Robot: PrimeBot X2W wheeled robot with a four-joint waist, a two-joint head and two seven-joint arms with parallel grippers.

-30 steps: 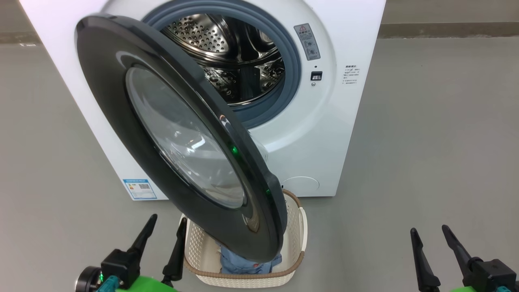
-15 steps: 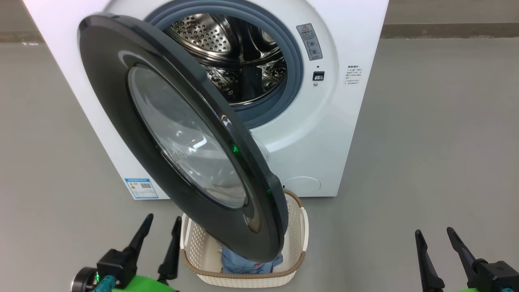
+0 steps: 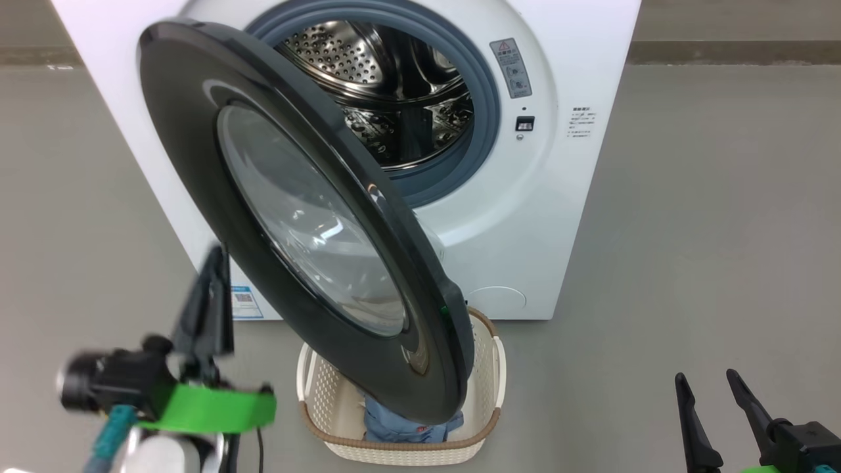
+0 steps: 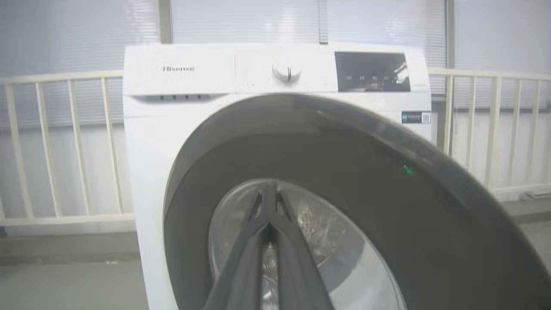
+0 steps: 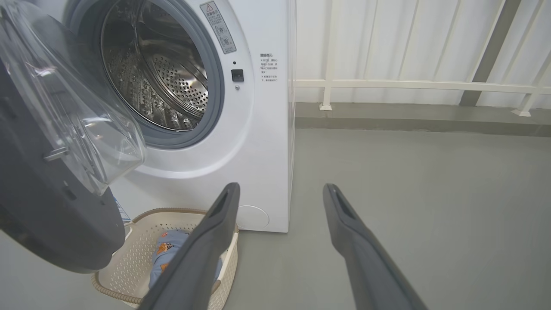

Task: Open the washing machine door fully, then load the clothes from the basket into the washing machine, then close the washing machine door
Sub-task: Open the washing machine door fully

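The white washing machine (image 3: 558, 197) stands ahead with its steel drum (image 3: 407, 98) exposed. Its glossy black door (image 3: 190, 151) hangs partly open, swung out toward me over the basket (image 3: 322, 394). Light blue clothes (image 3: 407, 427) lie in that cream basket, partly hidden by the door's lower edge. My left gripper (image 3: 215, 259) is raised and blurred, shut with nothing in it, just left of the door's outer face. In the left wrist view its fingers (image 4: 275, 241) meet in front of the door (image 4: 344, 172). My right gripper (image 3: 706, 376) is open, low at the right, over bare floor.
Grey floor (image 3: 709, 230) spreads right of the machine. A cream railing (image 5: 387, 84) runs behind it, seen also in the left wrist view as railing (image 4: 56, 146). The right wrist view shows the basket (image 5: 125, 275), the clothes (image 5: 165, 254) and the door's inner glass bowl (image 5: 86, 120).
My left gripper has risen from the lower left corner to beside the door and its fingers have come together. The camera has shifted slightly. The right gripper stays put.
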